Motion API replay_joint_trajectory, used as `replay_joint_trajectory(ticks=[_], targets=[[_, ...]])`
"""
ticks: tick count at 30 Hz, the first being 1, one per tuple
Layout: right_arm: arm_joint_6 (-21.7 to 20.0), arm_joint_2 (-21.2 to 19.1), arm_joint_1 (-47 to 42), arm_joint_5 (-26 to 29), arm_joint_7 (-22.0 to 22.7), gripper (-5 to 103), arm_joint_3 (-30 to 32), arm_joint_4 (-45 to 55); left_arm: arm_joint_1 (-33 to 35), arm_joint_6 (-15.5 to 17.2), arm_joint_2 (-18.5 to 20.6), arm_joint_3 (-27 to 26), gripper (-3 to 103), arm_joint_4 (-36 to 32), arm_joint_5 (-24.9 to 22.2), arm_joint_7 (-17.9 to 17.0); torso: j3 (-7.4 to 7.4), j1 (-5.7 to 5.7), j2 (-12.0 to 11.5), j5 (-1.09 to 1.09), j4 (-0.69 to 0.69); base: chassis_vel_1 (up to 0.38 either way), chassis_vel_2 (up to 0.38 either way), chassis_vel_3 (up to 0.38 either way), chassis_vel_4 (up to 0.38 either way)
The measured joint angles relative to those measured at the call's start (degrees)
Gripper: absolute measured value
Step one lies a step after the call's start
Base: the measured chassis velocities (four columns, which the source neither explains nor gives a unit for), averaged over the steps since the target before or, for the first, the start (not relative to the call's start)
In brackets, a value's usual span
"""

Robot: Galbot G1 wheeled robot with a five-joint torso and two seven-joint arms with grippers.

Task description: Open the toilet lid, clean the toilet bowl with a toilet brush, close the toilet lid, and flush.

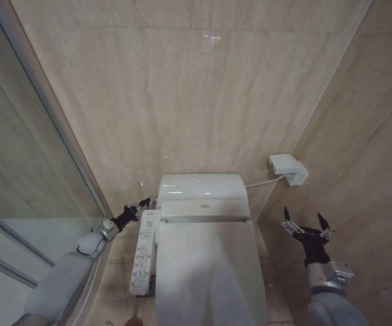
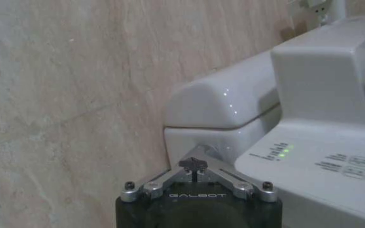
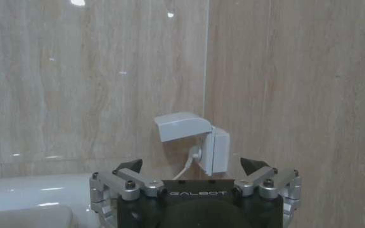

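The left arm reaches forward from the lower left of the head view, its grey forearm angled up toward the toilet, and the left gripper (image 1: 141, 204) sits at the rear left corner of the toilet, just beside the top end of the side control panel (image 1: 143, 252); in the left wrist view its fingers (image 2: 193, 165) are drawn together into a single tip, pointing at the white ceramic under the rear unit (image 2: 227, 102), though whether the tip touches it cannot be told. The right arm rises from the lower right, wrist upright, and the right gripper (image 1: 302, 222) hangs in the air to the right of the toilet, its two dark fingers spread wide apart and holding nothing. Between the two arms the toilet lid (image 1: 206, 272) lies shut, flat over the seat, hiding the bowl beneath it. Farther back, the boxy rear unit stands against the beige tiled wall, and a white wall socket (image 1: 287, 168) with an open cover sits near the corner, a cord plugged in
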Motion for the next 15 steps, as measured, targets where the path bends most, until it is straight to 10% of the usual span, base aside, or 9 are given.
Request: replay_joint_trajectory(ticks=[15], targets=[[0.0, 0.0, 0.0, 0.0, 0.0, 100, 0.0, 0.0, 2.5, 0.1, -1.1, -0.8, 0, 1.0, 1.1, 1.3, 0.02, 0.0, 0.0, -0.04, -0.04, 0.0, 0.0, 0.0, 0.0]])
